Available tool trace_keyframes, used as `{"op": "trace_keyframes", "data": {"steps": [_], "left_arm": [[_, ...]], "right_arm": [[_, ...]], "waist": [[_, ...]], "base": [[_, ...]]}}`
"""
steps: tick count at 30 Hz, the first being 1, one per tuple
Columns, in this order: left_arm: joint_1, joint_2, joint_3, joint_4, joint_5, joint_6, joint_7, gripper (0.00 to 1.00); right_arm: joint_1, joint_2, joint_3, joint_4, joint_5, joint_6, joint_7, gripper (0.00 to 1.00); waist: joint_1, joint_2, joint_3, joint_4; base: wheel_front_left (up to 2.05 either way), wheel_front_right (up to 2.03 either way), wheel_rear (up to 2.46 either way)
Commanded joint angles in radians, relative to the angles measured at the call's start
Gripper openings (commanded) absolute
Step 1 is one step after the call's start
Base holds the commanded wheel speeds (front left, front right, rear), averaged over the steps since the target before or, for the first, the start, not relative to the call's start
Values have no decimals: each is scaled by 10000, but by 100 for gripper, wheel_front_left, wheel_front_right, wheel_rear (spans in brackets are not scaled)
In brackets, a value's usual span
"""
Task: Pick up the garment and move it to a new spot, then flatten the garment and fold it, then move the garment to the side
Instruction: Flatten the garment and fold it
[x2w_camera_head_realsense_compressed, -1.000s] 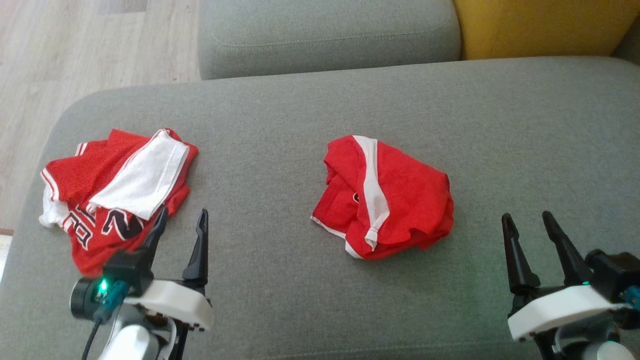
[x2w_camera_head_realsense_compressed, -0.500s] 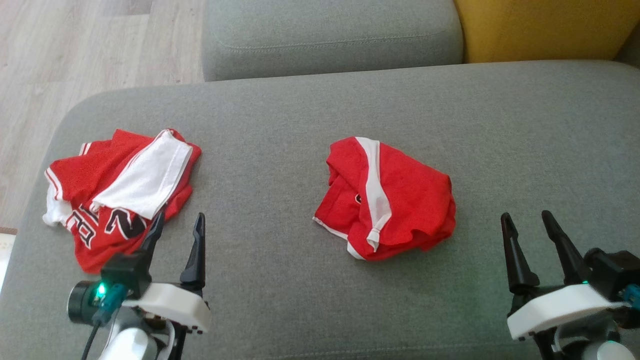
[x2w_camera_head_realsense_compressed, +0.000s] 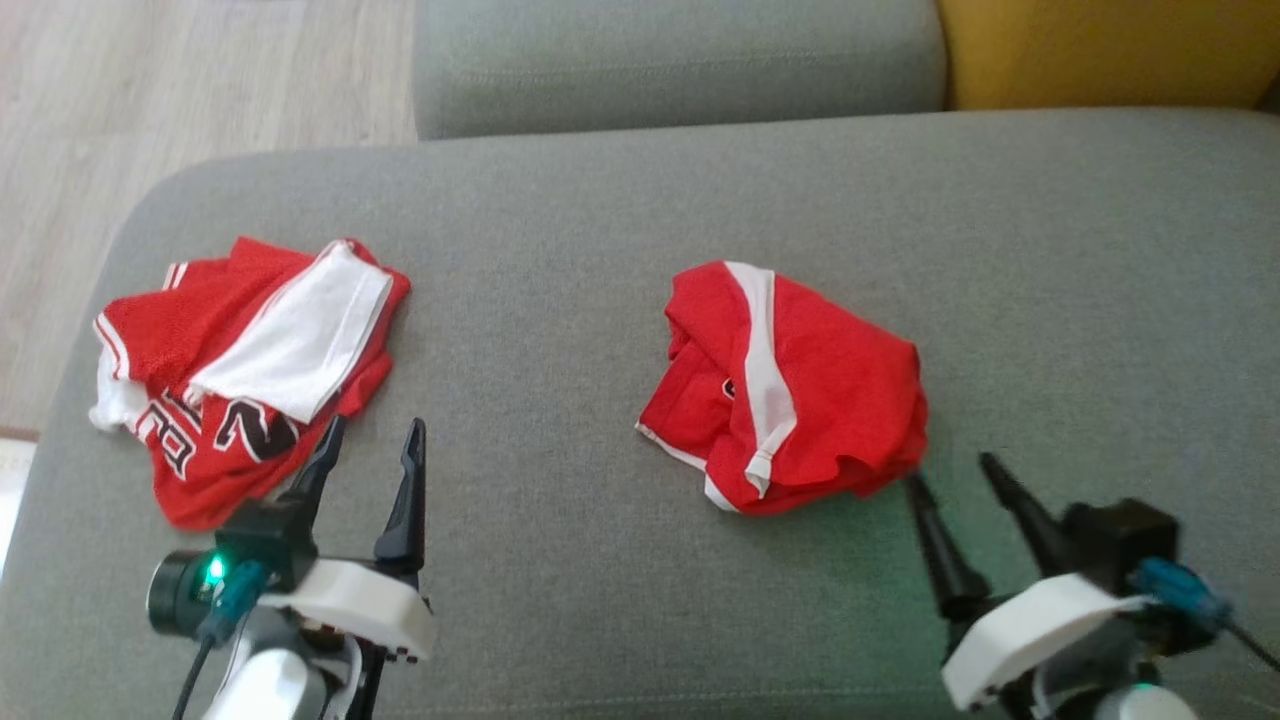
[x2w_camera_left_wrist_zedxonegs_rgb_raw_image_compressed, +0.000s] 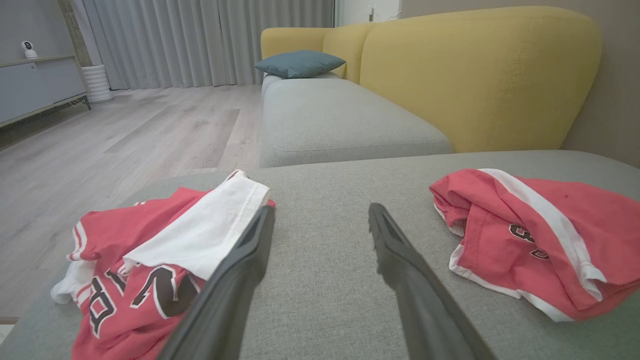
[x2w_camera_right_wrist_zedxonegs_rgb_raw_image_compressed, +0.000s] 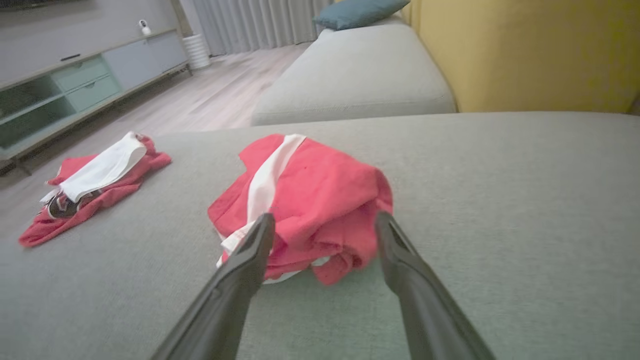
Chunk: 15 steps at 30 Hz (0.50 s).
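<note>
Left gripper (x2w_camera_head_realsense_compressed: 375, 425) and right gripper (x2w_camera_head_realsense_compressed: 950, 470) gape empty; centre garment (x2w_camera_head_realsense_compressed: 800, 390) crumpled, its print half-hidden.

Home living room: sofa (x2w_camera_left_wrist_zedxonegs_rgb_raw_image_compressed: 345, 120), curtains (x2w_camera_left_wrist_zedxonegs_rgb_raw_image_compressed: 200, 42), wood floor (x2w_camera_left_wrist_zedxonegs_rgb_raw_image_compressed: 125, 135), low sideboard (x2w_camera_right_wrist_zedxonegs_rgb_raw_image_compressed: 75, 85).

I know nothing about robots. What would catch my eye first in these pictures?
Two bright red heaps on the grey cushion stand out: a crumpled red garment with a white stripe near the middle, and a red jersey with black numbers near the left end. Next come the long dark pincers at the bottom: the right gripper, open, points at the striped garment's near edge, and the left gripper, also open, sits beside the jersey.
</note>
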Motion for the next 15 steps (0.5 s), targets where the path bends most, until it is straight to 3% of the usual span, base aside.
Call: {"op": "trace_keyframes", "data": {"steps": [1, 13, 14, 15], "left_arm": [[-765, 166, 354, -354, 56, 29, 33, 100], [-1806, -174, 8, -242, 366, -56, -14, 100], [-1857, -198, -1, -217, 377, -62, -25, 100], [-1904, -216, -5, -191, 388, -67, -36, 100]], "right_arm": [[-534, -241, 478, -304, 17, 75, 75, 100], [-1445, -558, 903, 478, -230, 75, 520, 100], [-1524, -560, 902, 546, -233, 75, 514, 89], [-1596, -574, 902, 624, -239, 75, 537, 46]], "waist": [[0, 0, 216, 89], [0, 0, 1284, 395], [0, 0, 1345, 405], [0, 0, 1401, 413]], "base": [[0, 0, 0], [0, 0, 0], [0, 0, 0], [0, 0, 0]]}}
